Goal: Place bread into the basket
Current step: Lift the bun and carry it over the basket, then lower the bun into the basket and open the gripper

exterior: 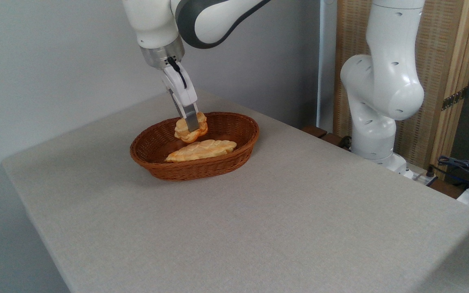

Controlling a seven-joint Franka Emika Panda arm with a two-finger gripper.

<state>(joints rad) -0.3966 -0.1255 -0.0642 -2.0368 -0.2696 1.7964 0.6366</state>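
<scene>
While the lower half of the frame is showing only the pale grey table [259, 228], its rounded far-left corner is sitting at the left edge and its surface is running up toward the centre. Farther back, left of centre, the oval reddish-brown basket [218, 165] is resting on the table, close to the table's far edge. Inside it, toward the near wall, the pale-yellow braided loaf [202, 149] is lying lengthwise on the basket floor. Just behind and above the loaf, the bread [185, 132], a small golden-orange bun of puffy lobes, is hanging within the basket's rim line; whether it is touching the loaf or the basket floor cannot be told from this view. The gripper [191, 122] is reaching down from the upper left of centre, tilted slightly, and its fingers are opening around the bun, with the grey near finger [192, 120] lying across the bun's front. Above it, the white and grey arm [202, 20] is leaving through the top of the frame. At the right, past the table's far edge, the arm's white base column [381, 89] is standing before a slatted wooden screen [442, 61], with cables [462, 167] lying at the right edge. A plain grey wall [55, 61] is filling the background.
</scene>
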